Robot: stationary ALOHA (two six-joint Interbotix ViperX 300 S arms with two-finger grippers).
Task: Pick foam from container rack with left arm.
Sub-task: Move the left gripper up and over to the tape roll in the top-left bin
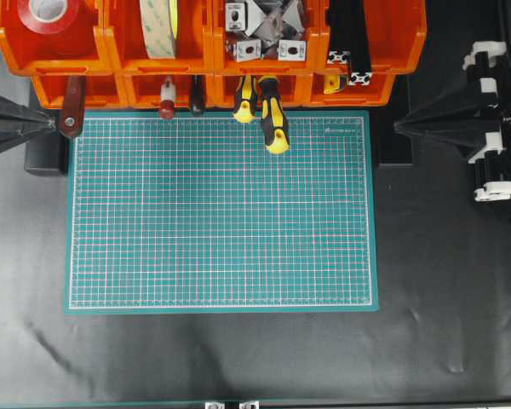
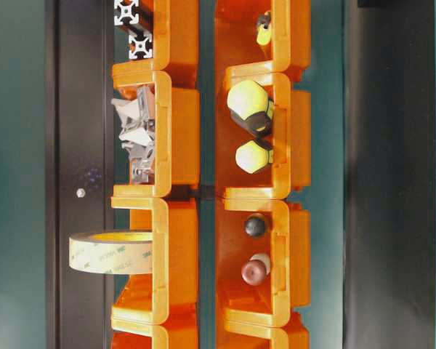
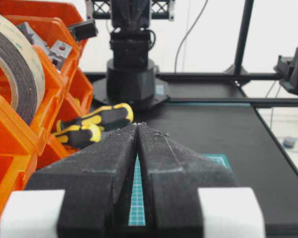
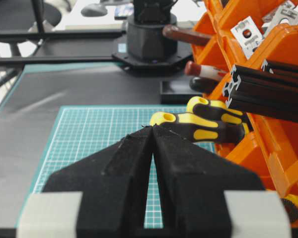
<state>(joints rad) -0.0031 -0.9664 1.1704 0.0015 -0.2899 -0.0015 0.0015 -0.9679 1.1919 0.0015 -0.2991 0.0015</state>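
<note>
The foam is a big tape roll with a cream liner and a dark ring, standing on edge in the second upper bin of the orange container rack. The roll juts out of its bin and appears at the upper left of the left wrist view. My left gripper rests at the table's left edge, left of and below the roll, apart from it. Its tips meet, shut on nothing. My right gripper rests at the right edge, tips together and holding nothing.
A red tape roll fills the upper left bin. Metal brackets and black extrusions fill the bins to the right. Yellow-black screwdrivers and a brown tool handle stick out over the green cutting mat.
</note>
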